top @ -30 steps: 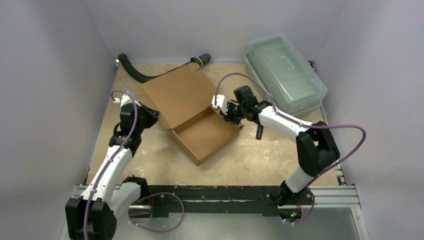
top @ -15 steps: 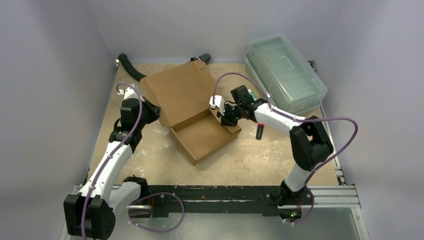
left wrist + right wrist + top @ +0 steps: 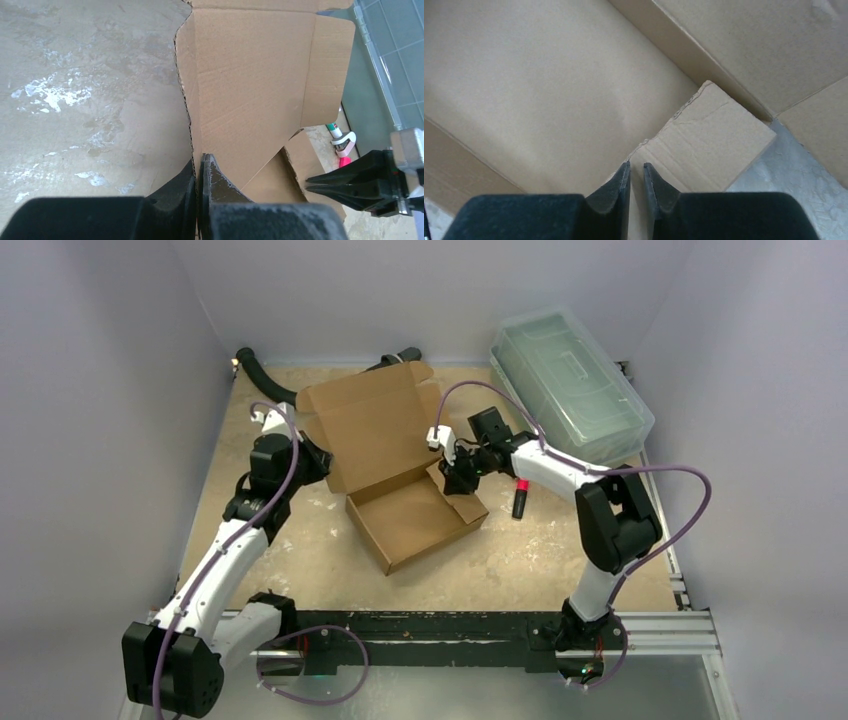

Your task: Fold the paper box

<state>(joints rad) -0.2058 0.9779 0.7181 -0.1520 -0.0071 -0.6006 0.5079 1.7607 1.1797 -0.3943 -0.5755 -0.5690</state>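
- One paper box (image 3: 412,518) sat near the centre of the table (image 3: 300,550), its lid (image 3: 370,430) raised toward 11 o'clock
- Left gripper (image 3: 199,162) was clamped on the lid's edge at the box's 9 o'clock side
- Right gripper (image 3: 636,170), fingers slightly apart, straddled a side flap (image 3: 709,130) at the box's 2 o'clock corner, with cardboard showing in the narrow gap

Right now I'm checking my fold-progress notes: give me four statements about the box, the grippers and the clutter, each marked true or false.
The paper box has its lid raised open. True.
The left gripper is pinched shut on the lid's edge. True.
The clear plastic lidded bin sits at the left rear of the table. False: right rear.
The marker lies inside the box. False: it lies on the table, right of the box.
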